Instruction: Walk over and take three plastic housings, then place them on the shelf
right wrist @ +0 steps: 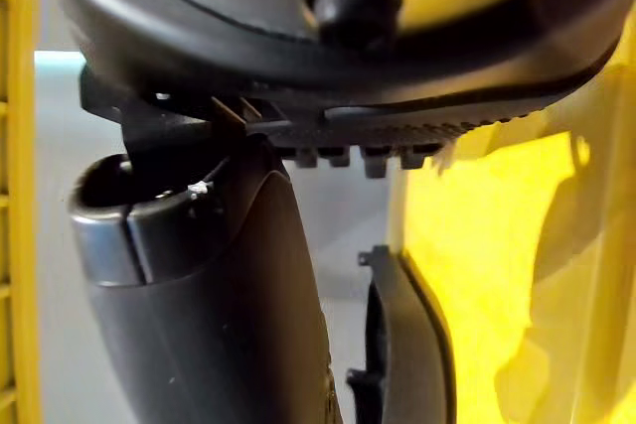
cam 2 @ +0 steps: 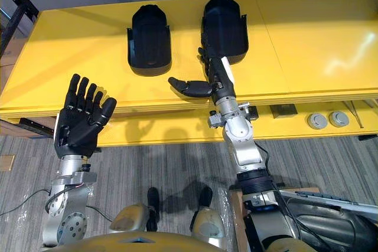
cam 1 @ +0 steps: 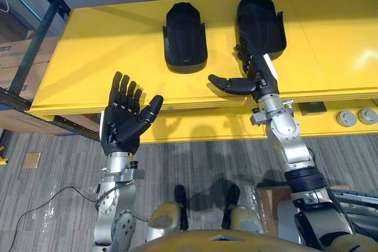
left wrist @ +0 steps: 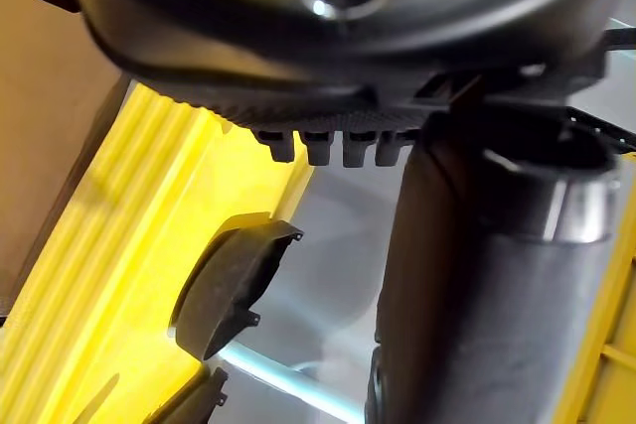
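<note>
Two black plastic housings lie side by side on the yellow table (cam 1: 106, 45): the left one (cam 1: 185, 36) and the right one (cam 1: 261, 19). My right hand (cam 1: 258, 75) reaches over the table's front edge, open. Its straight fingers (cam 1: 243, 51) touch the near end of the right housing, and the thumb (cam 1: 227, 84) sticks out to the left. The left housing's edge (right wrist: 402, 345) shows past the thumb in the right wrist view. My left hand (cam 1: 121, 125) is raised in front of the table's edge, open and holding nothing. A housing (left wrist: 234, 280) shows beyond it in the left wrist view.
A dark metal rack (cam 1: 35, 33) with cardboard boxes (cam 1: 18, 63) stands at the left. On a lower yellow ledge at the right sit two round grey parts (cam 1: 346, 118) and a small dark block (cam 1: 312, 108). Grey carpet (cam 1: 53, 169) lies below.
</note>
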`<state>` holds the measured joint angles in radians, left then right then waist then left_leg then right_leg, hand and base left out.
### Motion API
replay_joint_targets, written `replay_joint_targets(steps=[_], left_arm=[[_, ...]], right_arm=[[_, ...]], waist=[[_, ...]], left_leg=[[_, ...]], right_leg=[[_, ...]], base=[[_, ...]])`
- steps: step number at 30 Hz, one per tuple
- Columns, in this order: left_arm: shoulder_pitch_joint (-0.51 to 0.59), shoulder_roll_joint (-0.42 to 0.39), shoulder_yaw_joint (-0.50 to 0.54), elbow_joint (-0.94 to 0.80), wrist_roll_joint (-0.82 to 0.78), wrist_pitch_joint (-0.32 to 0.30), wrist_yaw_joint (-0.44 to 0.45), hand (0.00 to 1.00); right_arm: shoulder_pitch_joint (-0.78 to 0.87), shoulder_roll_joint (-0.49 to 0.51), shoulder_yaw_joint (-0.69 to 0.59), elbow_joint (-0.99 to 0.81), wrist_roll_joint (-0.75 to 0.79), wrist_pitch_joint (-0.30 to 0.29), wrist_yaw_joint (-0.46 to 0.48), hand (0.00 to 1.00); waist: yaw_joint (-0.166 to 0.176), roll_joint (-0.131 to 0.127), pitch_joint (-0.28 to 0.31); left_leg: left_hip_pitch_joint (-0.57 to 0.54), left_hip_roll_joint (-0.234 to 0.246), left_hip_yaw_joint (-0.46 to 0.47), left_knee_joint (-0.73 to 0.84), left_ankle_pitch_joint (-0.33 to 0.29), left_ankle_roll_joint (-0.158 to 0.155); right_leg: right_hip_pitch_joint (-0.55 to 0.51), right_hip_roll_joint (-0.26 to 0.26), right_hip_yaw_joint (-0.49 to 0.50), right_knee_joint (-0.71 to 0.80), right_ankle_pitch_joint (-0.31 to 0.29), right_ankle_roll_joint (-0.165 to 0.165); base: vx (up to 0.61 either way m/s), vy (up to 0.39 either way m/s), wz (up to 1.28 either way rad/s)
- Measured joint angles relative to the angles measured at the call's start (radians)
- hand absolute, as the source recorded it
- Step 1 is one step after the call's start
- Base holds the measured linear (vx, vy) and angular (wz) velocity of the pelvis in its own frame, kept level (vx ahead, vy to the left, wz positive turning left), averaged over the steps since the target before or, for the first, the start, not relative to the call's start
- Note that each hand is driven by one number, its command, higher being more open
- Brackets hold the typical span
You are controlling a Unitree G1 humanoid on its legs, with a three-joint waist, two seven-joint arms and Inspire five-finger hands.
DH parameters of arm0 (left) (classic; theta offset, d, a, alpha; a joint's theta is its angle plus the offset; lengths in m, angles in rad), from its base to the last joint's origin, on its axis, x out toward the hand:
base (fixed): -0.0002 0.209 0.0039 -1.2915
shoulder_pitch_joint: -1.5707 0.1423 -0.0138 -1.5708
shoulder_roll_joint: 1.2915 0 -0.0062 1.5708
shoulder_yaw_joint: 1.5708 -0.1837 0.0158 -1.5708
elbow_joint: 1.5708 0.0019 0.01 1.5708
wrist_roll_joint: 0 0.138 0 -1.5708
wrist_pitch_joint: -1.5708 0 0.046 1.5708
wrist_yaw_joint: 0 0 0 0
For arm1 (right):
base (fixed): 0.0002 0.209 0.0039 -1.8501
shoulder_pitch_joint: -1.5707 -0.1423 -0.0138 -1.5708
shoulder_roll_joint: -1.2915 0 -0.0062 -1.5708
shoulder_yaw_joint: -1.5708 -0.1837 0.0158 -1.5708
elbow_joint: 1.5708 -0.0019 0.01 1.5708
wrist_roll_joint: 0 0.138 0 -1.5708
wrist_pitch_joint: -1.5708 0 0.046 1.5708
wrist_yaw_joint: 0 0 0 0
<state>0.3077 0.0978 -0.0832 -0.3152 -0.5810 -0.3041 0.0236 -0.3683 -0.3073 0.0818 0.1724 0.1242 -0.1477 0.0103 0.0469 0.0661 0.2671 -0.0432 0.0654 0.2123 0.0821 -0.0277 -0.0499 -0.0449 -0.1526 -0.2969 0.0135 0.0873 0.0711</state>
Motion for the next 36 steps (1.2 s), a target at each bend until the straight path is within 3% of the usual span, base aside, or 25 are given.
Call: replay_joint_targets(steps=[13,20,26,31,36], left_arm=[[-0.001,0.000,-0.001,0.000,0.004,0.000,0.000,1.00],[0.002,0.000,-0.001,0.000,0.004,0.000,-0.001,1.00],[0.003,0.000,-0.001,0.000,0.004,0.000,-0.005,1.00],[-0.002,0.000,-0.001,0.000,0.004,0.000,-0.015,1.00],[-0.004,0.004,-0.001,0.000,0.004,0.000,-0.013,1.00]], right_arm=[[0.000,0.010,-0.016,0.013,0.000,0.034,-0.064,1.00],[0.000,0.011,-0.021,0.021,0.000,0.029,-0.024,1.00],[0.009,0.010,-0.019,-0.024,-0.075,-0.085,0.068,1.00],[0.040,0.005,0.039,-0.197,-0.172,-0.240,0.122,1.00],[0.040,-0.004,0.108,-0.210,-0.242,-0.251,0.124,1.00]], waist=[[-0.001,0.000,-0.017],[-0.002,-0.001,-0.020],[-0.002,-0.001,-0.020],[-0.003,-0.004,-0.021],[0.004,-0.006,-0.021]], left_leg=[[0.005,-0.001,0.001,-0.001,0.001,0.001],[0.017,-0.003,0.002,-0.017,0.007,0.001],[0.015,-0.003,-0.001,-0.019,0.007,0.001],[-0.006,-0.005,-0.025,-0.017,0.007,0.001],[-0.016,-0.009,-0.045,-0.016,0.008,0.002]], right_leg=[[0.001,-0.001,0.001,-0.001,0.003,0.000],[0.014,0.000,0.000,-0.016,0.009,0.002],[0.014,0.001,-0.002,-0.020,0.009,0.002],[0.015,0.001,-0.026,-0.031,0.009,0.002],[0.019,-0.002,-0.045,-0.033,0.009,0.002]], base=[[0.00,0.000,0.00],[0.00,0.000,0.00],[0.00,0.000,0.01],[0.00,-0.004,0.13],[0.00,0.005,0.14]])
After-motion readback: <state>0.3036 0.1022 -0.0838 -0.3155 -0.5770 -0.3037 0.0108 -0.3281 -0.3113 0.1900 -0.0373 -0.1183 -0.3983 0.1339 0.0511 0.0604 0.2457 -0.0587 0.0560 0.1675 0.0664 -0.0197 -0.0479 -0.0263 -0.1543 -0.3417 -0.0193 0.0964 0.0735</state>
